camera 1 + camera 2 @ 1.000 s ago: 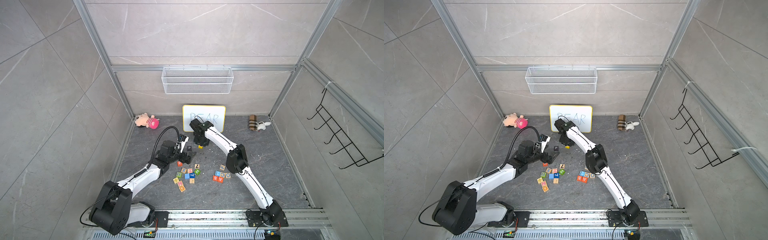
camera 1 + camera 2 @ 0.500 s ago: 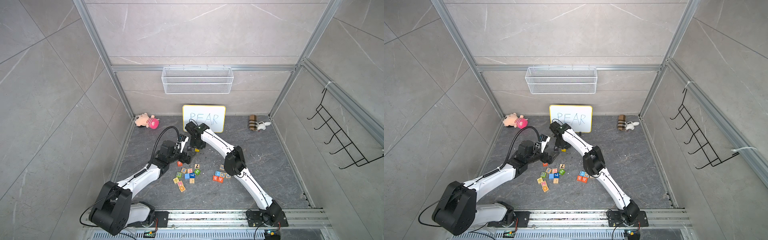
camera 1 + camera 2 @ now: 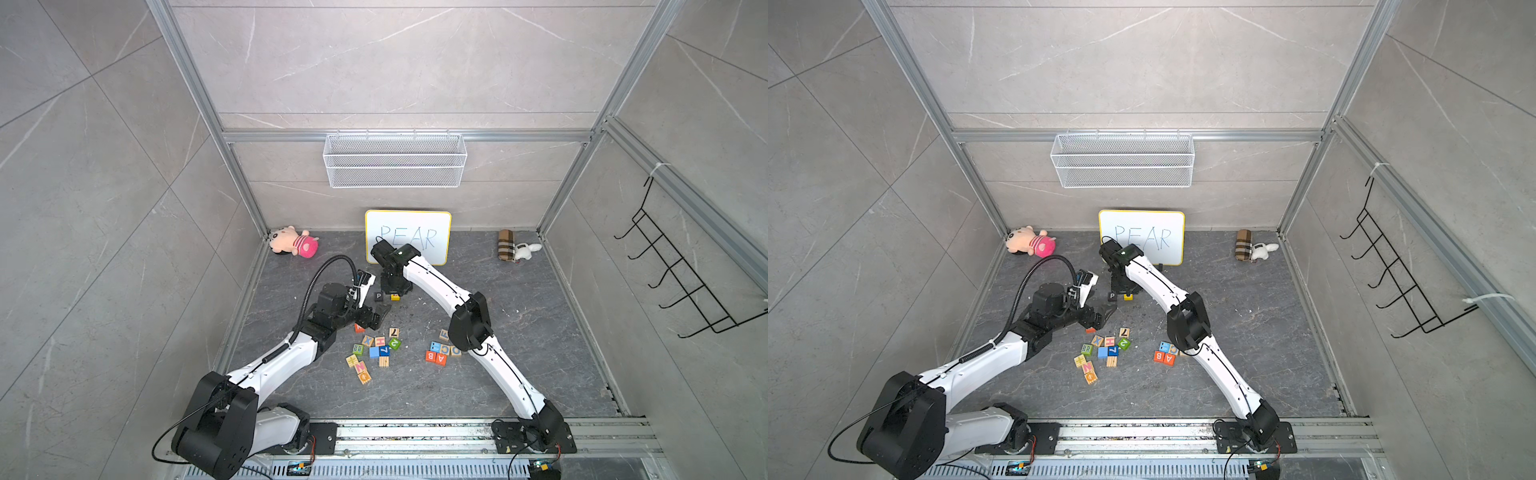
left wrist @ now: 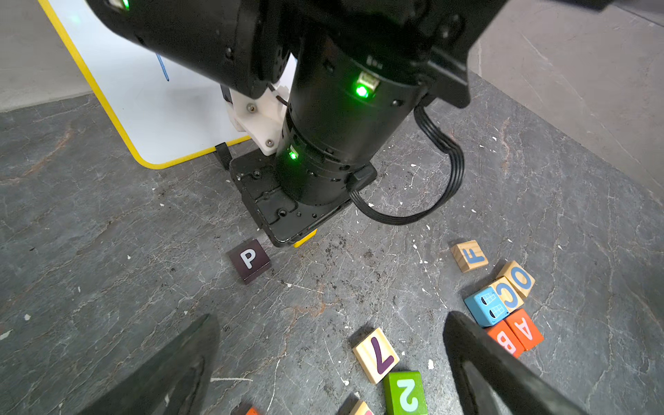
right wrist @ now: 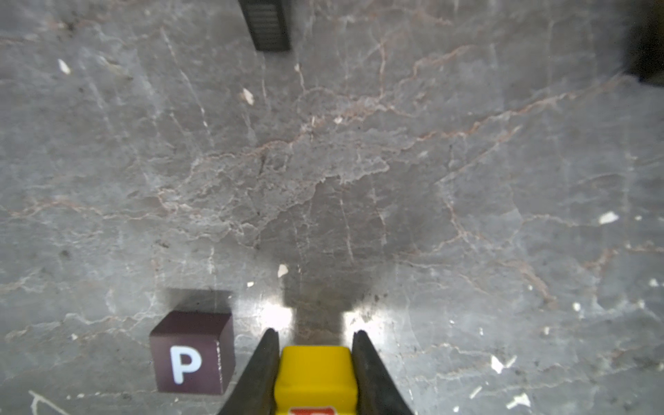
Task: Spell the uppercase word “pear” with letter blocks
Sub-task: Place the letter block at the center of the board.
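My right gripper (image 5: 315, 335) is clenched on the yellow block (image 5: 316, 373). Both fingers press its sides, and a bit of red print shows on its top face. I hold it low over the dark floor (image 5: 359, 161), just beside the black P block (image 5: 190, 354), on its right side. Whether it touches the floor I cannot tell. Both blocks are in front of the whiteboard (image 3: 409, 224) where PEAR is written. My left gripper (image 4: 327, 323) is released, its fingers wide apart and empty, hovering near the P block. The orange-red A block (image 4: 524, 328) lies against the B cube (image 4: 505, 340), well apart from the P block.
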